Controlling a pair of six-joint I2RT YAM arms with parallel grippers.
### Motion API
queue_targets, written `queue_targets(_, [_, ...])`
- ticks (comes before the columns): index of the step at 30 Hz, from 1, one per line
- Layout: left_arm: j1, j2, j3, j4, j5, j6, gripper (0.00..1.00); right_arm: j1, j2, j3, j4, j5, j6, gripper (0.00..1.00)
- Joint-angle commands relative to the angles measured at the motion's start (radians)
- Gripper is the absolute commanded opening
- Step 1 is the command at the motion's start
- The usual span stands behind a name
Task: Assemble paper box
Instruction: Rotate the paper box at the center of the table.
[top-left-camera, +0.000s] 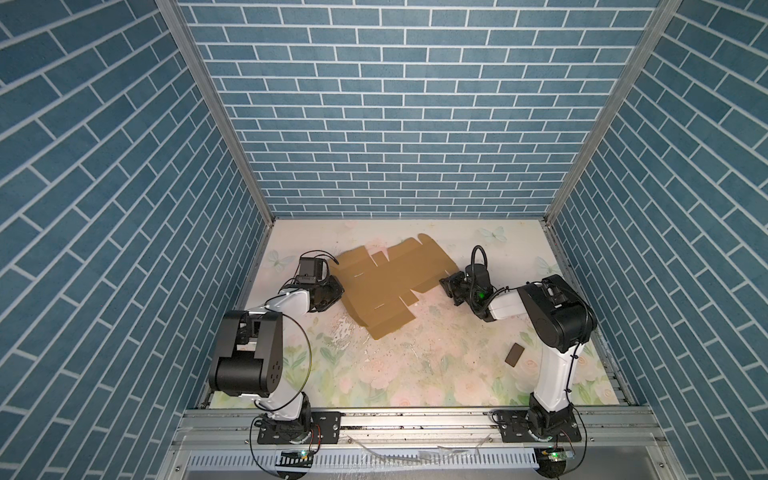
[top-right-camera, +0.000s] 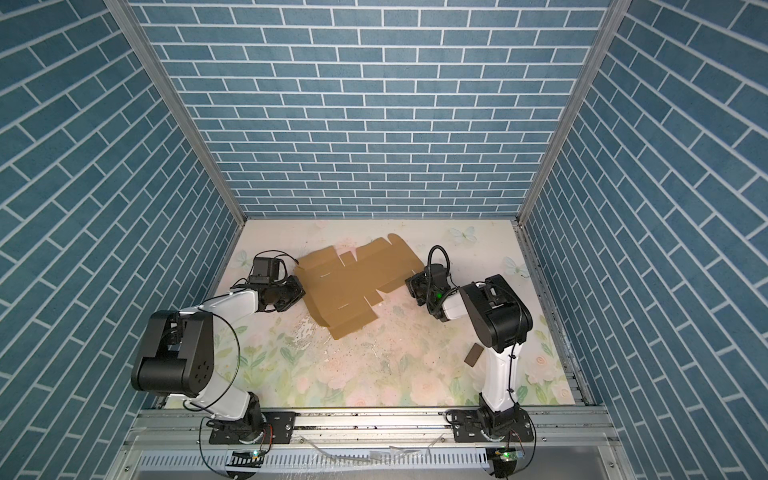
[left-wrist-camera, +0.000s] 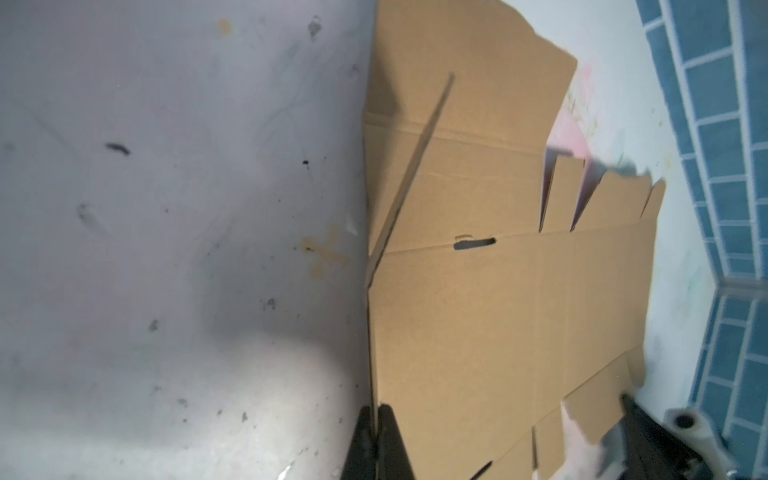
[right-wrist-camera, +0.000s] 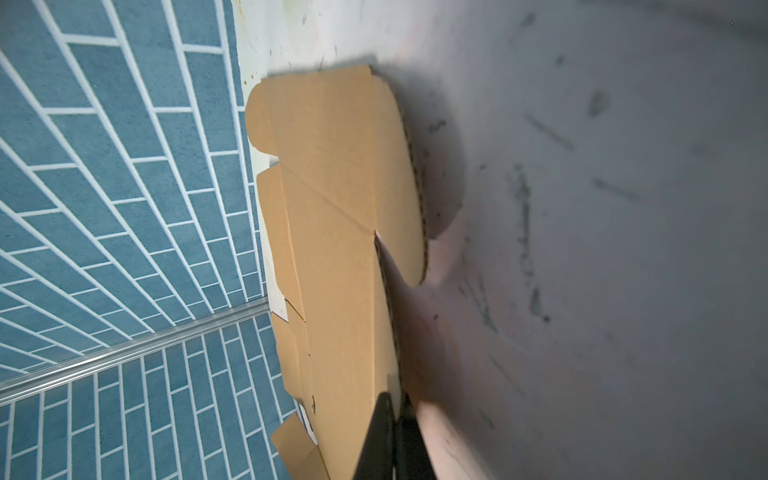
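Left wrist view: left hand (left-wrist-camera: 376, 409) clenched on one edge of the paper box (left-wrist-camera: 498, 311), an unfolded sheet at the far middle of the tabletop (top-left-camera: 415, 365). Right hand (right-wrist-camera: 397, 401) looks pinched on the opposite edge. Risk: the thin edge grips slip, or uneven pulling bends the sheet off its creases. Tabletop is floral, scuffed and smooth-looking. Blue brick-pattern walls (top-left-camera: 374, 124) close in on three sides.

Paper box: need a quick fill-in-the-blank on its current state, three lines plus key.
1. Left gripper is ___ on the paper box edge.
2. Right gripper grips the sheet's ___ end.
3. The dark chip lies on the table beside the ___ arm.
Missing: shut; opposite; right.
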Motion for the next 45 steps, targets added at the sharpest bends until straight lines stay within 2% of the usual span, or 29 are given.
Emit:
queue_targets(1, [-0.002, 0.005, 0.037, -0.068, -0.037, 0.083, 0.00, -0.056, -0.054, -0.081, -0.047, 0.009, 0.007, 0.14])
queue_targets(5, [-0.001, 0.007, 0.088, -0.087, -0.007, 0.224, 0.00, -0.123, -0.159, -0.113, -0.165, 0.016, -0.113, 0.24])
queue_targets(9, [-0.001, 0.007, 0.223, -0.221, 0.001, 0.430, 0.00, -0.185, -0.271, -0.111, -0.267, 0.004, -0.222, 0.33])
queue_targets(12, [-0.001, 0.013, 0.298, -0.270, 0.028, 0.565, 0.02, -0.195, -0.311, 0.009, -0.475, 0.002, -0.414, 0.41])
queue_targets(15, [-0.002, 0.011, 0.383, -0.344, -0.005, 0.659, 0.03, -0.200, -0.330, 0.124, -0.621, 0.000, -0.528, 0.43])
queue_targets(21, [-0.009, 0.031, 0.571, -0.483, -0.009, 0.862, 0.03, -0.203, -0.378, 0.274, -0.720, 0.020, -0.750, 0.51])
queue_targets(25, [-0.038, 0.059, 0.733, -0.620, -0.090, 1.047, 0.03, -0.202, -0.342, 0.383, -0.753, -0.085, -0.792, 0.50])
queue_targets(28, [-0.059, 0.079, 0.825, -0.685, -0.135, 1.156, 0.03, -0.198, -0.310, 0.411, -0.719, -0.156, -0.794, 0.50])
queue_targets(32, [-0.133, 0.090, 0.903, -0.753, -0.247, 1.330, 0.05, -0.187, -0.279, 0.421, -0.689, -0.192, -0.751, 0.47])
queue_targets(38, [-0.197, 0.111, 0.912, -0.741, -0.272, 1.402, 0.05, -0.158, -0.253, 0.424, -0.693, -0.214, -0.755, 0.44])
queue_targets(43, [-0.231, 0.137, 0.887, -0.696, -0.232, 1.457, 0.02, -0.121, -0.279, 0.430, -0.733, -0.222, -0.863, 0.44])
queue_targets(45, [-0.254, 0.148, 0.873, -0.677, -0.252, 1.493, 0.00, -0.112, -0.284, 0.435, -0.758, -0.207, -0.876, 0.44])
